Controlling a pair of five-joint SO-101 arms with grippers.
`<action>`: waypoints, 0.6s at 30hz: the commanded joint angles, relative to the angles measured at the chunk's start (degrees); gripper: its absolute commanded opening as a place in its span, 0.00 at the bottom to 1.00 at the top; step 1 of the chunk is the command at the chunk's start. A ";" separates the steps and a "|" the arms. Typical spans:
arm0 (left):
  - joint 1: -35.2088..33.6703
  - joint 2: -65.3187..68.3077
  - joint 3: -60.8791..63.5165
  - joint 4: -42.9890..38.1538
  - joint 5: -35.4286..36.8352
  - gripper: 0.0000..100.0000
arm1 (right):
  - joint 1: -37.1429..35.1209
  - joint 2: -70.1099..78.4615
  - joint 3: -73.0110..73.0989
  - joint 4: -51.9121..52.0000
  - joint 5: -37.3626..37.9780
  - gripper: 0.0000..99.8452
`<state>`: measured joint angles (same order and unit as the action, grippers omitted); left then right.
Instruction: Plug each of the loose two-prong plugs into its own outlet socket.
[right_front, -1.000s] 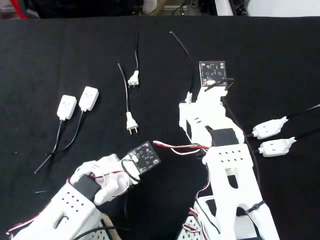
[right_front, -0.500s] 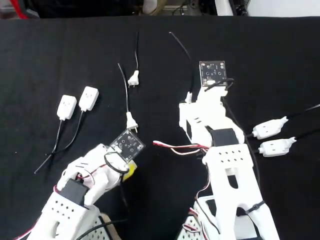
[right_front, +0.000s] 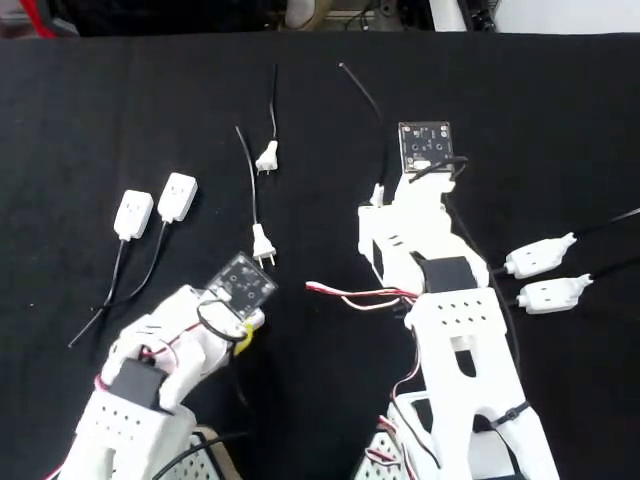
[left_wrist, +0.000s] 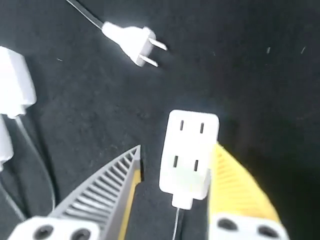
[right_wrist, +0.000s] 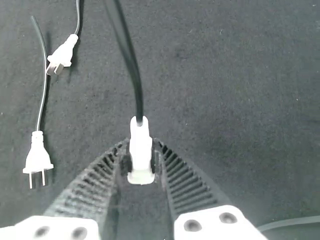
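Plugs in the high view: the near plug (right_front: 263, 245) lies on the black tabletop (right_front: 100, 90) just ahead of the left arm's (right_front: 150, 380) tip, and the far plug (right_front: 267, 157) lies farther out beyond it. A gripped plug (right_front: 378, 194) sits at the tip of the right arm (right_front: 440, 290). The left pair of sockets (right_front: 177, 197) lies well off to the left arm's outer side. The right pair of sockets (right_front: 540, 257) lies beside the right arm.

In the left wrist view, the left fingers (left_wrist: 107, 195) are spread with a white outlet socket (left_wrist: 189, 155) between them. It touches the yellow finger and stands apart from the grey one. The near plug (left_wrist: 132, 44) lies ahead of the fingertips, and the left pair of sockets (left_wrist: 15, 90) lies beyond the grey finger's outer side.

In the right wrist view, the right fingers (right_wrist: 187, 185) pinch the gripped plug (right_wrist: 140, 155) by its body, with its black cord running straight ahead. The near plug (right_wrist: 37, 160) and far plug (right_wrist: 60, 57) lie off to one side of these fingers.
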<state>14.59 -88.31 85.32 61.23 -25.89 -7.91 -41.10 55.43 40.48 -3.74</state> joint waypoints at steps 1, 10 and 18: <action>-0.40 -8.09 -4.79 7.12 4.92 0.16 | -2.90 0.13 -0.04 -0.62 0.00 0.01; -0.31 -15.65 -2.68 9.41 14.51 0.26 | -13.63 -0.40 0.31 -0.62 -0.62 0.01; -0.40 -16.26 -0.48 6.15 19.96 0.26 | -28.92 -0.40 -8.13 7.38 -4.92 0.01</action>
<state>14.59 -104.40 85.14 69.23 -8.22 -32.44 -41.10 52.97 44.26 -7.87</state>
